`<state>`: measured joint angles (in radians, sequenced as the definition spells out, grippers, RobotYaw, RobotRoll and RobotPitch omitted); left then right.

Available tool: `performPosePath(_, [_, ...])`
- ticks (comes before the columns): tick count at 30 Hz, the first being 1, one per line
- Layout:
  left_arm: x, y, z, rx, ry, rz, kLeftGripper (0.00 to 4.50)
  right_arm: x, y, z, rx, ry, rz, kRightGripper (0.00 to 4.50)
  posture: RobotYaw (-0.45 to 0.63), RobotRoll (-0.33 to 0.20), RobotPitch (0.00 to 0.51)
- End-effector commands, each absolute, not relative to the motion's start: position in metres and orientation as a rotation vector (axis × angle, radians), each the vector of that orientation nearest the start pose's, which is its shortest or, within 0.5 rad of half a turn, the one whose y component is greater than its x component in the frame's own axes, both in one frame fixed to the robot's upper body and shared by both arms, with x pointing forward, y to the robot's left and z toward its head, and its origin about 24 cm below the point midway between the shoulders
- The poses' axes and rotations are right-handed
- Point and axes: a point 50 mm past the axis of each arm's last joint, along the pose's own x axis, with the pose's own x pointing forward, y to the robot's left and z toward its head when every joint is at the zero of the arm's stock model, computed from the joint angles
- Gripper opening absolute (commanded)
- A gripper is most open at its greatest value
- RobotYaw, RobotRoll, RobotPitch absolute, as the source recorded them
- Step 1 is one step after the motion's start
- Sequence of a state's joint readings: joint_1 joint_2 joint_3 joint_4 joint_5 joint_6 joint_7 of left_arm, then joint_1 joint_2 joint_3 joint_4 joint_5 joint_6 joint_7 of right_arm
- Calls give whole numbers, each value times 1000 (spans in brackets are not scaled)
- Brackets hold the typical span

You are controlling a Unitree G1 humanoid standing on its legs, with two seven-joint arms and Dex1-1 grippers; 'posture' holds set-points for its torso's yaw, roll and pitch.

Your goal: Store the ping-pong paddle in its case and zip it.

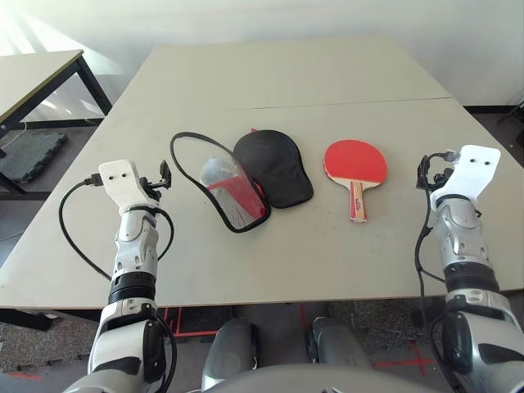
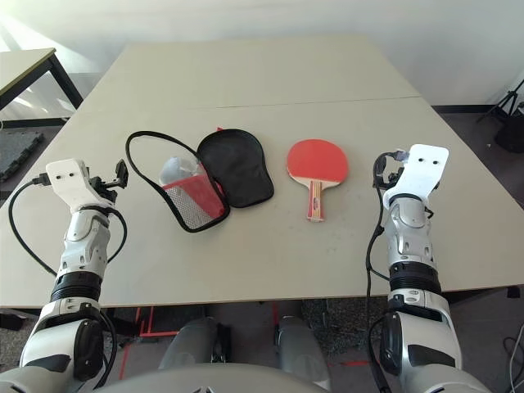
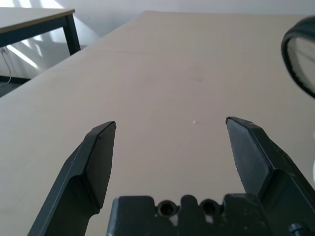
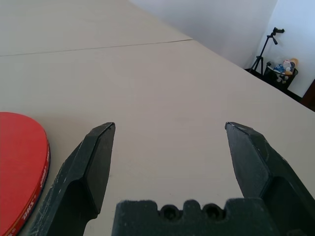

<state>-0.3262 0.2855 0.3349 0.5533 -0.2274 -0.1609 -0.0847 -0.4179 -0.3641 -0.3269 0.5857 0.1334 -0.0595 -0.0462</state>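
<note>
The ping-pong paddle (image 1: 355,161) lies flat on the table right of centre, red face up, its wooden handle pointing toward me. The case (image 1: 274,168) lies unzipped at the table's middle: one half flat with black lining up, the other half (image 1: 232,193) tilted up to its left, showing mesh pocket and red fabric. My left gripper (image 1: 165,175) hovers open just left of the case, whose black edge (image 3: 294,53) shows in the left wrist view. My right gripper (image 1: 424,172) is open right of the paddle (image 4: 19,167), holding nothing.
The pale table (image 1: 286,82) has a seam running across behind the objects. A second table (image 1: 33,74) stands off to the far left. A tripod (image 4: 266,45) and clutter stand on the floor beyond the right edge.
</note>
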Motion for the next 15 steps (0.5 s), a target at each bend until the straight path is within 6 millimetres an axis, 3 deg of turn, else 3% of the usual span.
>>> performPosePath(1, [292, 285, 49, -41, -26, 303, 4482, 312, -295, 69, -77, 24, -384, 4446, 24, 0, 24])
performPosePath(5, [285, 299, 57, -34, -45, 307, 4482, 313, -292, 73, -82, 17, -358, 4446, 43, 0, 28])
performPosePath(12, [281, 333, 99, 14, -96, 147, 4482, 319, -287, 91, -57, 8, -230, 4446, 63, 0, 17])
performPosePath(15, [278, 338, 137, 107, -53, -154, 4482, 327, -280, 114, -66, 31, -128, 4446, 74, 0, 22])
